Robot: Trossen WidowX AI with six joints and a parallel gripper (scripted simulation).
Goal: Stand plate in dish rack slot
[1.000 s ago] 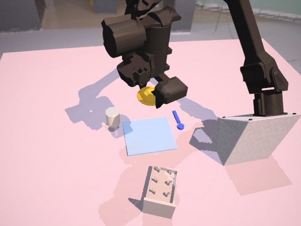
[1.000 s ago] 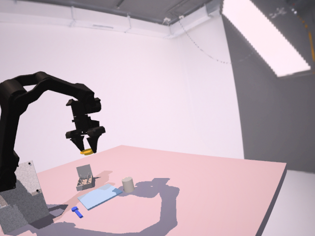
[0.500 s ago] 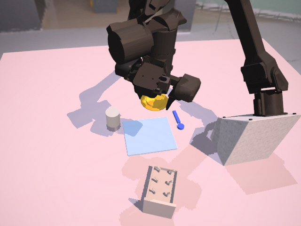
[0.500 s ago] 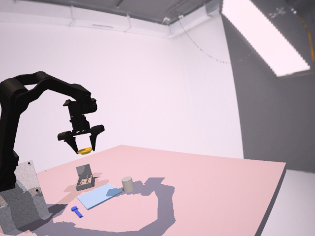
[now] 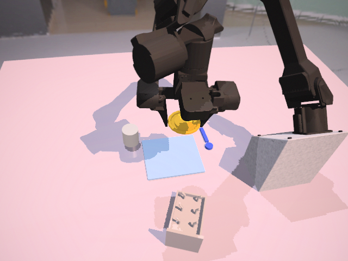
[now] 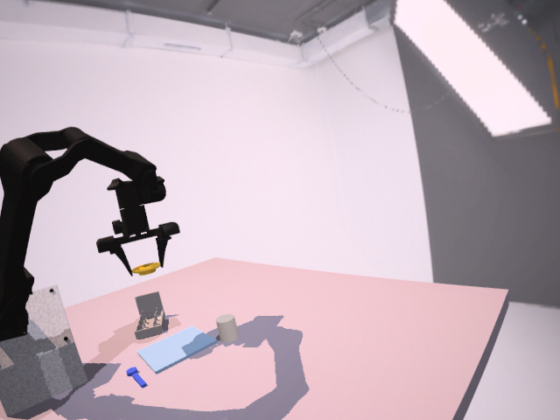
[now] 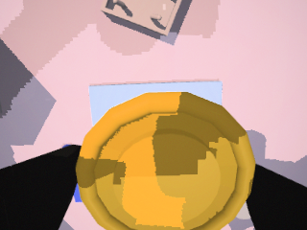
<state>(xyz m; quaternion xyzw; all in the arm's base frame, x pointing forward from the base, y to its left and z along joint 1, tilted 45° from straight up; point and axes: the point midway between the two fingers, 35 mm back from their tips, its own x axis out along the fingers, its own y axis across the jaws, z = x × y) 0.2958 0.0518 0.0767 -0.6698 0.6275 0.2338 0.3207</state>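
1. Claw, one, mine. My gripper point(image 5: 184, 125) point(image 6: 147, 269) point(image 7: 165, 165) stands wide yet is closed on the plate point(image 5: 177, 128) point(image 6: 145, 269) point(image 7: 165, 168), the fingers at its nine and three o'clock rim in the wrist view. The width is the plate's own: I span it rim to rim.

2. Plate, yellow, round. Held in the air, near level, its dished side towards my wrist camera; that suits carrying, but not a slot.

3. Dish rack point(image 5: 184, 241) point(image 6: 149, 332) point(image 7: 139, 25), beige, with upright prongs inside. At six o'clock from the plate in the top view, twelve in the wrist view. Its slots seem to run between the prongs, though they are too small to judge which would suit best.

4. Mat, pale blue point(image 5: 174, 160) point(image 6: 169, 354) point(image 7: 155, 88). Flat, between plate and rack in the top view.

5. Bystanders (not on my order): a grey cylinder point(image 5: 130, 136) point(image 6: 227, 328) at the mat's ten o'clock, and a blue spoon-like piece point(image 5: 209, 145) point(image 6: 136, 377) at its two, top view.

6. Work outstanding, by my judgement: carry to the rack, turn the plate on edge, lower between rails, release, withdraw. Chief risk: a rim grip off-centre could let it swivel, or an edge could catch a prong.
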